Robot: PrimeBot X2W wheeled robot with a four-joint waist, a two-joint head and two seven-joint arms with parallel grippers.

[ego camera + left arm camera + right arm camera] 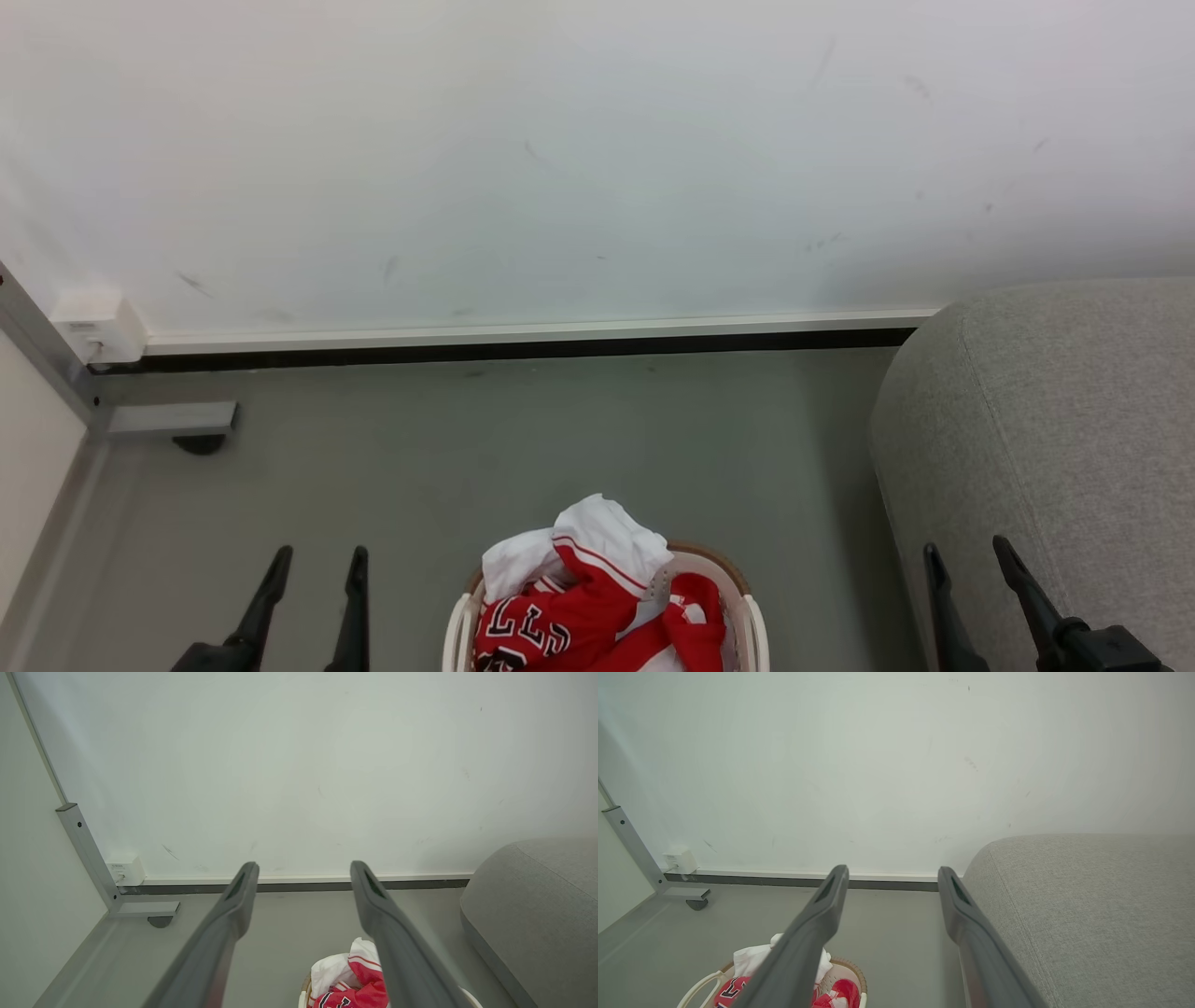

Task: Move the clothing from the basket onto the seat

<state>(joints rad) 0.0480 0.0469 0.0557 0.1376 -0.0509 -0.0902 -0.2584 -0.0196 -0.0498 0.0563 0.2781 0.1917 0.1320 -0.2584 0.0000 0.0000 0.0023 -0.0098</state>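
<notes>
Fig. 1. First step: clothing [579,607] heaped in the basket [752,627], nothing grasped.
Left jaws stand left of the basket, right jaws right of it by the seat [1055,420], both parted and empty. Next, I judge, I must lower one arm into the basket and pinch the top fold: white, red-striped cloth over a lettered red jersey.

Mock living room — white partition [560,168] on metal frame [168,418], grey floor [523,448], upholstered seat [1055,420]
</notes>
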